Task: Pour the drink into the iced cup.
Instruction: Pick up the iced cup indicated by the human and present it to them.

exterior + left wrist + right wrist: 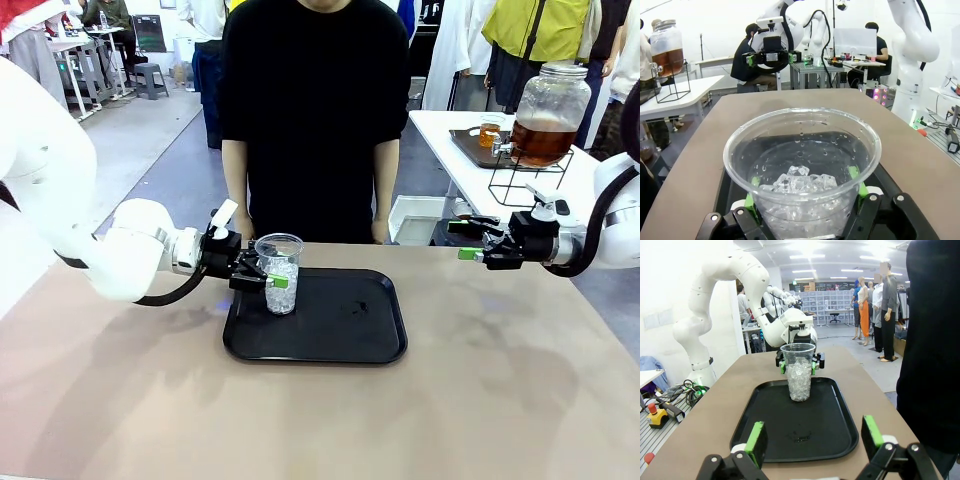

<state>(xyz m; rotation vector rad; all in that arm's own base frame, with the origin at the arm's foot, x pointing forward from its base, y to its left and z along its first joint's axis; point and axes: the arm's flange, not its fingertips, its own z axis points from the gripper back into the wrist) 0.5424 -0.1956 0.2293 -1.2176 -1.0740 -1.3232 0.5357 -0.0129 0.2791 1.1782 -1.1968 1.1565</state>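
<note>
On the black tray (340, 345), left tool (277, 276) level, clamped on iced cup (280, 258), right tool (465, 240) apart, held level well aside.

A black plastic tray (340, 335) lies on the brown table (480, 400), near its far edge — a person (310, 110) in a black shirt stands just behind. Off right, apart, a white side table (445, 130) bears a black wire stand (525, 185)

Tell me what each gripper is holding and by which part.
The left gripper grips the iced cup by opposite sides of its wall. The right gripper is open, empty.
</note>
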